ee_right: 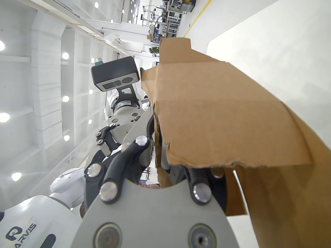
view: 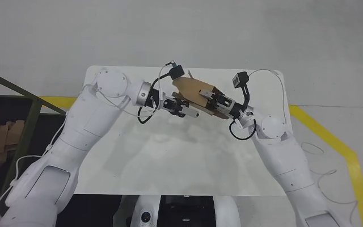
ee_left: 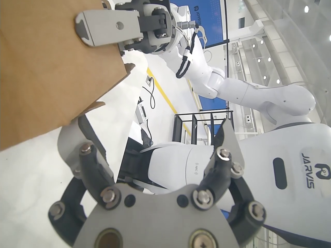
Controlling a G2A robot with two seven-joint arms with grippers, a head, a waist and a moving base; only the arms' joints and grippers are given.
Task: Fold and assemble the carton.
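Nearest you, the white bench carries the work, and both arms reach across it from their own sides to meet over its far half, at about mid-width. The left tool is open, with its fingers spread wide. One finger sits just at the lower edge of the carton, and the other finger stands free in the air. Just beside it, the right tool is closed on the carton. One of its fingers lies flat against the outer face of a brown panel near that panel's edge, and the board passes between its fingers. The carton itself is plain brown cardboard, only partly folded. Its panels are creased at angles, loose flaps stick out, and one flap edge is ragged. In the top view it sits between the two tools and extends away from you toward the bench's far edge. You cannot tell whether it touches the bench. Beyond the bench lies a grey floor crossed by a yellow line.
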